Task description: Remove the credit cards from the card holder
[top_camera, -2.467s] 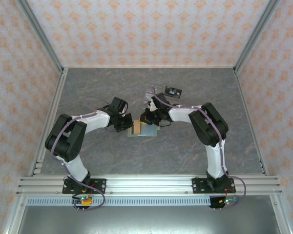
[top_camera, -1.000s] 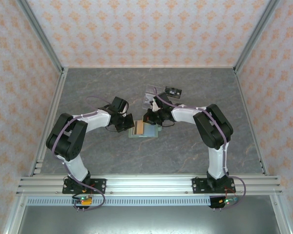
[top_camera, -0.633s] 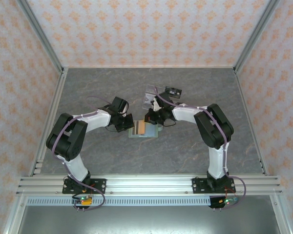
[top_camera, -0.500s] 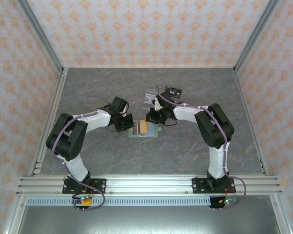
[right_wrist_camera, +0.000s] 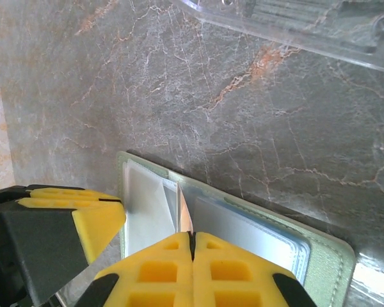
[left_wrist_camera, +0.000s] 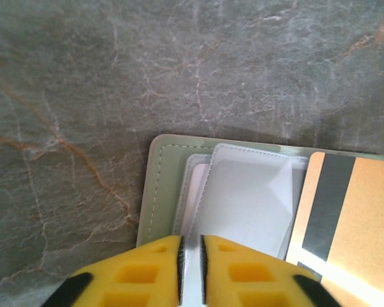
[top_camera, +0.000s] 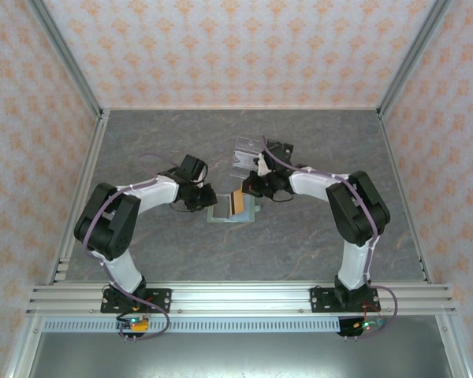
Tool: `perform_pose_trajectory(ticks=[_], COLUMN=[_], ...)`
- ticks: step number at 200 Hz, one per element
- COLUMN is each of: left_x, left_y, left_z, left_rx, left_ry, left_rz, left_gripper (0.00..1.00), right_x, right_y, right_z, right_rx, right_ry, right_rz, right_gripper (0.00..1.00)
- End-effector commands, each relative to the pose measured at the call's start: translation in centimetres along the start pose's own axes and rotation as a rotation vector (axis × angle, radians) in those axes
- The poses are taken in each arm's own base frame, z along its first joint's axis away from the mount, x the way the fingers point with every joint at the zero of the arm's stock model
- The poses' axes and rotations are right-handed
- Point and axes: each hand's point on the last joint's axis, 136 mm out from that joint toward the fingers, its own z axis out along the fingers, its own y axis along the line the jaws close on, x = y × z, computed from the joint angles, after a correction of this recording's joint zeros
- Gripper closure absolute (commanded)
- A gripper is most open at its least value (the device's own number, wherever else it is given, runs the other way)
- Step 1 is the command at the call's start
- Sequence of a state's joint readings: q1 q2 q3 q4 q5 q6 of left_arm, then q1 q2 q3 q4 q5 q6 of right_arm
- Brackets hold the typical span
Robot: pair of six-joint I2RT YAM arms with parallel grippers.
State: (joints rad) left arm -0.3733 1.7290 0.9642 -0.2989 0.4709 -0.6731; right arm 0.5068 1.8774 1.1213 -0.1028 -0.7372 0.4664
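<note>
The right gripper (right_wrist_camera: 192,240) is holding its ribbed yellow fingers pressed together on the thin edge of a credit card (left_wrist_camera: 355,217), which is showing edge-on as a pale sliver rising from between the tips. The card is flat, stiff and glossy, golden orange with a dark band along it, and it is lying over the right part of the open holder.

The left gripper (left_wrist_camera: 191,246) is holding nothing over the left part of the card holder (left_wrist_camera: 155,192), its two yellow fingers slightly apart.

The holder is lying spread open on the table (left_wrist_camera: 115,77) between the two grippers. It is a soft rounded rectangle with a stitched sage-green rim and smooth grey-white pockets layered inside.

The table is looking like grey stone veined with rust and white. A clear acrylic stand (right_wrist_camera: 288,19), hard and shiny, is sitting just beyond the holder on the far side.

Compared with 2.5 seconds ago, the right arm is reaching from farther right, with its gripper shifted rightward, and the orange card is sitting nearer the middle of the holder instead of over its left end. The left arm and the holder are keeping about the same place.
</note>
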Motion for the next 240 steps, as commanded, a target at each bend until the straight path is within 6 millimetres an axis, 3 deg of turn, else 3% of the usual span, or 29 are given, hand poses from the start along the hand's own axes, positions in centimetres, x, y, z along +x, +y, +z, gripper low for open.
perform_pose_trajectory(ticks=[1,39,85,138,158,227,240], left_x=[-0.8,-1.1,-2.0,-2.2,-2.3,-2.5,-2.6], left_y=[-1.7,-3.8,-7.4,-10.7,-11.5,-12.3,-12.4], left_z=[-2.1,-3.8,-6.4,-9.1,-9.7,-11.5,-11.6], left_rx=[0.045,0.194,0.504,0.71,0.773,0.812,0.813], left_ry=[-0.055,-0.109,-0.148,-0.14,-0.122,-0.149,-0.152], left_rz=[0.019,0.0,-0.049,-0.035,-0.056,-0.039,-0.04], left_gripper=[0.72,0.48,0.26,0.23,0.31,0.94,1.0], right_x=[-0.6,-1.0,-2.0,-3.1,-3.7,-4.8,-4.8], right_y=[1.5,3.8,7.3,9.8,9.7,9.5,9.7], right_z=[-1.5,-2.9,-4.9,-6.7,-7.3,-8.0,-8.0], right_rx=[-0.042,-0.128,-0.319,-0.501,-0.521,-0.557,-0.566], right_ry=[-0.047,-0.072,-0.089,-0.101,-0.115,-0.145,-0.14], right_rz=[-0.049,-0.07,-0.044,0.001,0.025,0.072,0.074], right_gripper=[1.0,1.0,1.0,1.0,1.0,1.0,0.98])
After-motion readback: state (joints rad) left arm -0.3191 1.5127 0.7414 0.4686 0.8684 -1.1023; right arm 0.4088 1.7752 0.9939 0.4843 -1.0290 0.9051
